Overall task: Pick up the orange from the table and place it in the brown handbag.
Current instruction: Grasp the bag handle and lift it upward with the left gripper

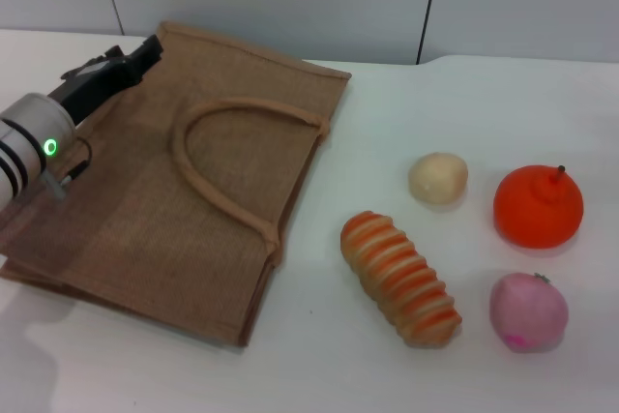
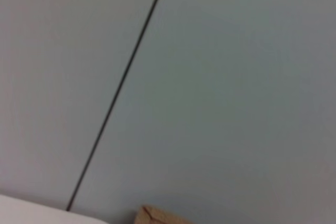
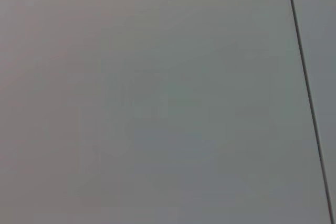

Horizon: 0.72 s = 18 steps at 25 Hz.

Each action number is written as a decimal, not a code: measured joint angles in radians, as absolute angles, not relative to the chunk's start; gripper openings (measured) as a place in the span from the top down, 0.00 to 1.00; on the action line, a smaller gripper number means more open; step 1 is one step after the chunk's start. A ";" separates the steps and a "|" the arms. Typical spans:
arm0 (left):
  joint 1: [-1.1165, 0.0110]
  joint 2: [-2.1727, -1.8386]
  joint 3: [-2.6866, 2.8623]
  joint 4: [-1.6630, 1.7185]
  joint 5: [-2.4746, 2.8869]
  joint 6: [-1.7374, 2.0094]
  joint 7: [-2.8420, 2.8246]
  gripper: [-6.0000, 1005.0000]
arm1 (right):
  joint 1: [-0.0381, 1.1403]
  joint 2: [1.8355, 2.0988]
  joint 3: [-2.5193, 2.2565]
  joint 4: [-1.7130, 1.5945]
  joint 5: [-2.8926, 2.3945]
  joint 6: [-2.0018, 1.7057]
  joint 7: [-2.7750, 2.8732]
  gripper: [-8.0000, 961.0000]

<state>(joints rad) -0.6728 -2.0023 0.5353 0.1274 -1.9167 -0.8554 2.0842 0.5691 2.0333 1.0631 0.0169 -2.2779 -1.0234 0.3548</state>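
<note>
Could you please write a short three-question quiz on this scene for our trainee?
1. True or false: the orange already lies in the handbag.
2. Which item lies nearest the orange: A) pink fruit, B) striped roll, C) handbag?
3. Fill in: the left gripper is over the handbag's far ____ corner.

Key: 1 false, it sits on the table, right of the bag; 2 A; 3 left.
</note>
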 joint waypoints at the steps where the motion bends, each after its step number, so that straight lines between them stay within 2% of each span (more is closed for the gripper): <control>1: -0.675 -2.002 0.535 0.143 -1.876 -0.846 2.043 0.34 | 0.569 2.033 1.063 0.017 -2.278 -1.023 0.355 0.27; 18: -0.713 -2.013 0.535 0.504 -1.129 -0.913 1.201 0.34 | 0.569 2.032 1.063 0.008 -2.278 -1.020 0.352 0.27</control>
